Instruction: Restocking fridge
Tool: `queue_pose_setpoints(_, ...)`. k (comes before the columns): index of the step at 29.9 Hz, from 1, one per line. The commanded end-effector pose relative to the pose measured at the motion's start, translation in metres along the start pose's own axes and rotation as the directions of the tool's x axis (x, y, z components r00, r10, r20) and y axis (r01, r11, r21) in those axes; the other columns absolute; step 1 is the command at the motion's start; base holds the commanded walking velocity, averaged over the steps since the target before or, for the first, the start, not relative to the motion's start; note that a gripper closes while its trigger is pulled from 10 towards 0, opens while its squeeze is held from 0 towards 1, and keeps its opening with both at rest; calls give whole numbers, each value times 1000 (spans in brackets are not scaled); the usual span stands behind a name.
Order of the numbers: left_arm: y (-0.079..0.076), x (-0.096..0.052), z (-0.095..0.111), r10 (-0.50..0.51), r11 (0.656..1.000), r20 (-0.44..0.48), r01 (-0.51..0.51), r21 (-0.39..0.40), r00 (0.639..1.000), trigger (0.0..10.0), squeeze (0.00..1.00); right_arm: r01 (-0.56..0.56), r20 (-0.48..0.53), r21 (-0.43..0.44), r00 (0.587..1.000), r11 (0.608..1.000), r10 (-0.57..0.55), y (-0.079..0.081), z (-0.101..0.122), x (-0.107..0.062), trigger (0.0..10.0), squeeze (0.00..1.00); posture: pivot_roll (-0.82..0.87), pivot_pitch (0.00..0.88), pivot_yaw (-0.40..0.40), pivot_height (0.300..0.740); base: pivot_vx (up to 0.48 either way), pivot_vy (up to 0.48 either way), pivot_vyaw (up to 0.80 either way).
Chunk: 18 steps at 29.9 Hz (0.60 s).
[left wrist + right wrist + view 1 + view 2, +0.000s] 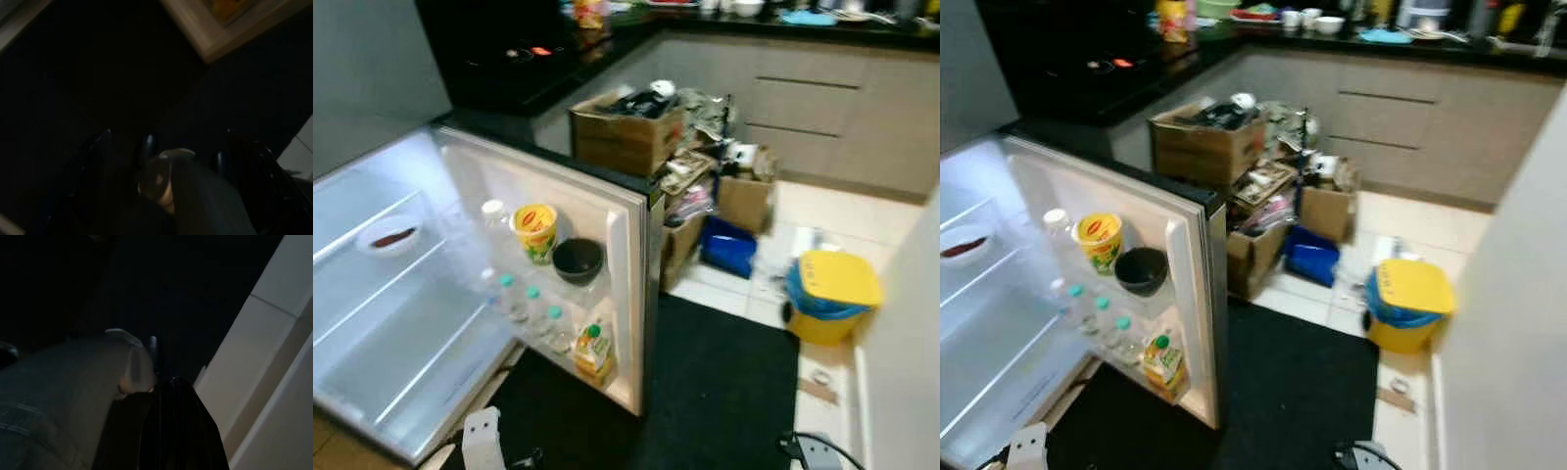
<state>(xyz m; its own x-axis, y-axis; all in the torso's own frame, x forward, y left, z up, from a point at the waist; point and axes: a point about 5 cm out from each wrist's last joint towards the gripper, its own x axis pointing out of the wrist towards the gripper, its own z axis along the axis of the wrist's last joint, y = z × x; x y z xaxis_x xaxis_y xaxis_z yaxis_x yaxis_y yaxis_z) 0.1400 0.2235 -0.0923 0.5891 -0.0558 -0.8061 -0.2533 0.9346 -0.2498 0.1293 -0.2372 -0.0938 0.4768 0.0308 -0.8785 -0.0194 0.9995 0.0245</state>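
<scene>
Fridge door (607, 211) hanging wide open beside a black mat (705, 392).

The door shelves are holding a yellow tub (535, 230), a dark bowl (578, 259), small bottles (524, 304) and a juice carton (593, 352) at the lower edge. A dish (391, 237) is sitting on an inner shelf. Both arms are hanging low; I cannot tell whether either pincer is apart or together.

The fridge (382, 323) is being kept open at the left, its door (626, 294) swung out toward the middle. A cup (536, 231) and a bowl (578, 260) are being carried side by side on the upper door shelf, bottles (530, 311) and a carton (593, 352) on the lower. Behind the door, boxes (625, 132) are being stacked below the worktop (862, 29). A bucket (827, 294) is being left on the floor to the right.
</scene>
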Motion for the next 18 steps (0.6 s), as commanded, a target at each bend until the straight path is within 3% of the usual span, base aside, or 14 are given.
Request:
queue_pose_setpoints(1, 3, 0, 5, 15, 1000, 9, -15, 12, 1000, 10000, 0, -10, -4, -7, 1000, 1000, 10, 4, 0, 1, 10000, 0, -80, 0, 37, 740, 0, 0, 781)
queue_pose_setpoints(18, 0, 1, 4, 14, 1000, 9, -14, 1, 1000, 10000, 0, -20, -5, -28, 1000, 999, 20, 5, -1, 1, 10000, 0, -84, 11, 38, 740, 0, 0, 781)
